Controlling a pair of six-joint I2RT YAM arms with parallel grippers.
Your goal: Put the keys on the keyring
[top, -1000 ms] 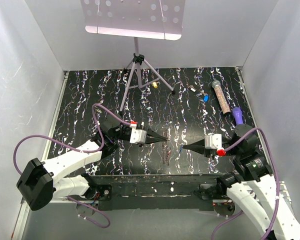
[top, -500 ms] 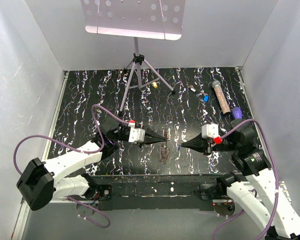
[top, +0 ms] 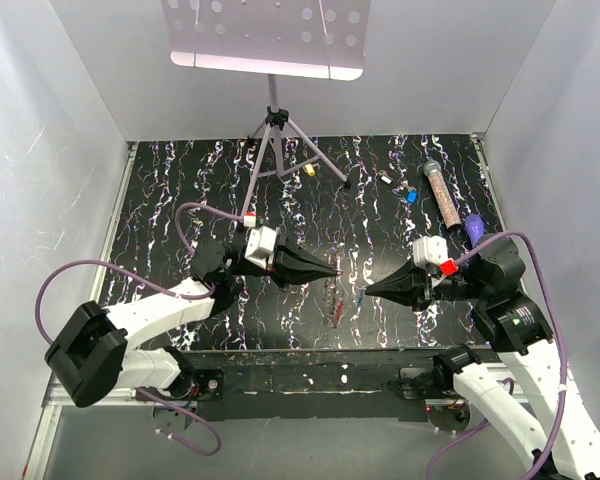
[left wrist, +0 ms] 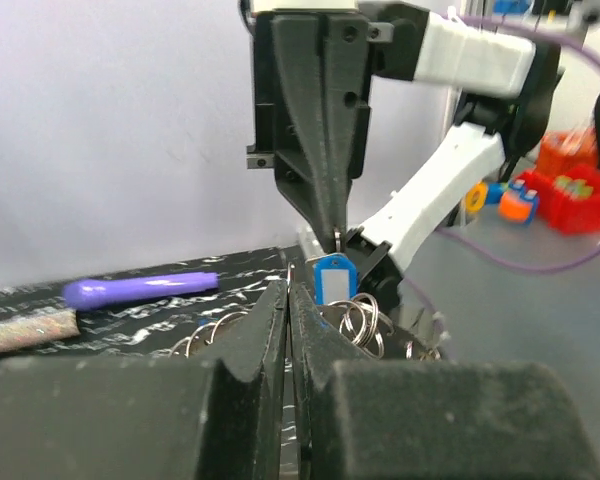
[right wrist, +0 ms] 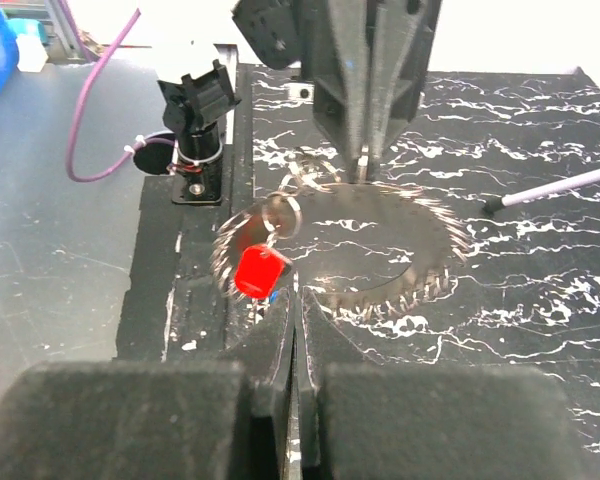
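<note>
**Keyring in the left gripper, blue key in the right, loose keys left to fetch**

Over the table's near edge, the top view shows my left gripper (top: 332, 272) and right gripper (top: 367, 292) almost tip to tip, both pressed together. The keyring (top: 337, 305) hangs between and just below them, too thin here to read how it lies. A loose blue key (top: 411, 197) and a yellow key (top: 309, 170) sit far back on the table (top: 180, 200), well apart from the ring. I judge threading is partway done. Next, the right arm must thread its blue key while the other steadies the ring.

From the left wrist, my fingers pinch ring wire, and a blue-headed key (left wrist: 332, 278) dangles under the opposite tip.

From the right wrist, the blurred loop hangs upright from the left gripper, its long axis across the view. My fingers pinch a blue-headed key beside a red-headed key (right wrist: 258, 270).
</note>
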